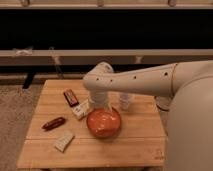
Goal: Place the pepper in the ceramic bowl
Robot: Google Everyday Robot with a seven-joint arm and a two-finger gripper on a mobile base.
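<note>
Pepper lies near the tabletop's left edge, long axis roughly left-right. Gripper sits right of it, over the ceramic bowl's back rim; grip state can't tell.

We have one camera view. It looks down at a steep slant from above the near edge of the wooden surface, and faces across it to the dark shelving beyond the far edge. We sit fairly near. The surface fills the lower half of the frame, with its near edge almost at the bottom. The robot's pale body looms close on the right and covers part of the right edge. The arm reaches in from there. The tool hangs at the far rim of the ceramic bowl, near the surface's middle.
</note>
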